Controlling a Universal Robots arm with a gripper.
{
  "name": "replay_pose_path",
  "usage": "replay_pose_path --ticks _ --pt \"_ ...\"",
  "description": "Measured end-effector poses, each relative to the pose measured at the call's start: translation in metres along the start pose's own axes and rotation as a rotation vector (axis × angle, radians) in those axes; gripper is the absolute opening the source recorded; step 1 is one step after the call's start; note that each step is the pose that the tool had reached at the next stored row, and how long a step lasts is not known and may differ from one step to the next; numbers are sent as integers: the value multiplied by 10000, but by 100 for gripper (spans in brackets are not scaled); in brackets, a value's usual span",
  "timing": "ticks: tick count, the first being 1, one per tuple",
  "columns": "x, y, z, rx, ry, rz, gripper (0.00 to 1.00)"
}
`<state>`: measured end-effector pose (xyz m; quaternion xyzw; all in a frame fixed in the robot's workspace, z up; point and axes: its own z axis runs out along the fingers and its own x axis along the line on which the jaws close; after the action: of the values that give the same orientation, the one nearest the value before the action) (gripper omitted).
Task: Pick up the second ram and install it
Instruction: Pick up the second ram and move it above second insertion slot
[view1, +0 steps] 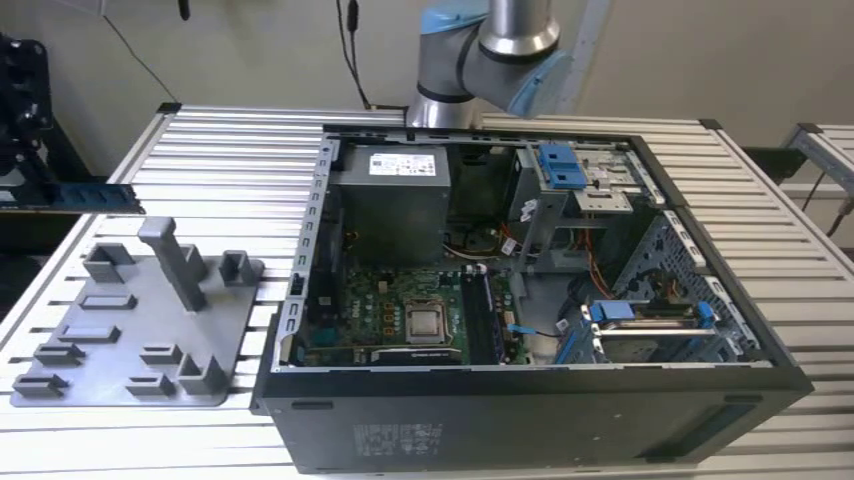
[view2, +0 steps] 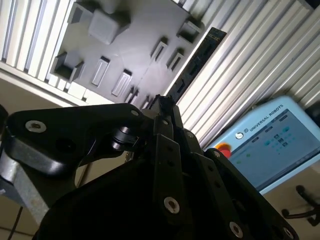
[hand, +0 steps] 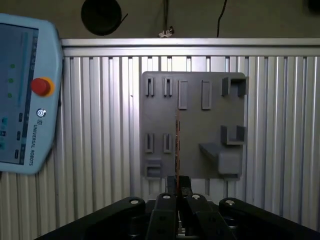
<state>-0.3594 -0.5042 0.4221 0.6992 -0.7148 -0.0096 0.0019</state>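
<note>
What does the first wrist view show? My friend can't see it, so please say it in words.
Black jaws pinch the second ram, seen edge-on as a thin strip, in front of a grey fixture tray lying on a ribbed metal table. A pale blue control tablet with a red button lies off to one side.

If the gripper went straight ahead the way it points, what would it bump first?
Its held second ram sticks out ahead of the gripper, so that leads. It looks aimed at the grey fixture tray, though depth is unclear.
</note>
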Motion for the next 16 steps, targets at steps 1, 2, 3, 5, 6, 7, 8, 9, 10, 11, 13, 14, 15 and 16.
replay_pose_path --ticks 1,2,3,5,6,7,8,9,10,11,13,14,15,16 --pt "-1 -31 0 0 0 0 14" --pt "-2 -62 -1 -1 0 1 14" --pt "-3 -94 -1 -2 0 1 14" --pt "-4 -159 -3 -3 1 1 14" --pt "-4 -194 -3 -3 0 0 14" --pt "-5 -228 -4 -4 0 0 14" --pt "-6 -262 -4 -4 -1 0 14" --pt "-7 -298 -5 -5 0 1 14" --pt "-8 -333 -5 -5 0 1 14" --pt "-9 -372 -6 -6 0 1 14" --pt "-10 -442 -7 -8 0 0 14" --pt "-11 -477 -8 -8 0 -1 14" --pt "-11 -511 -8 -8 0 0 14" --pt "-12 -546 -9 -9 0 1 14"
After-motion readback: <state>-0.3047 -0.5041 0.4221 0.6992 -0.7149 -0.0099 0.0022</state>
